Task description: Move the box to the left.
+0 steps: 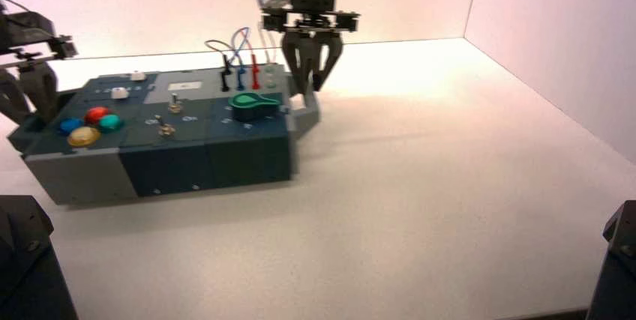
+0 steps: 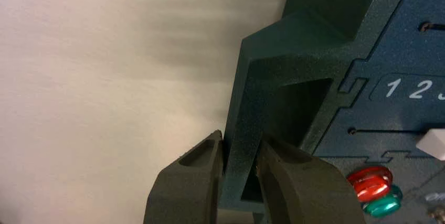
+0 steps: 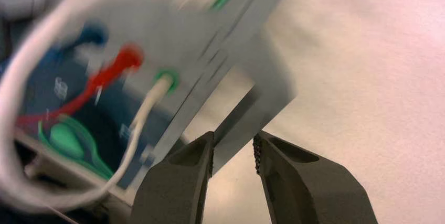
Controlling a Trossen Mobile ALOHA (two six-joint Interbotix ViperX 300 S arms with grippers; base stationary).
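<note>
Grey handle (image 3: 262, 103) sits loosely between the right gripper (image 3: 234, 153) fingers, left gripper (image 2: 239, 153) clamps its handle (image 2: 246, 124); uneven pull could twist the box (image 1: 161, 136).

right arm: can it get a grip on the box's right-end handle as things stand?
Probably yes. The right tool is already at the grey handle on the box, fingers straddling the bar with a gap on one side, not clamped. Nothing blocks it; the plugged wires sit clear.
</note>
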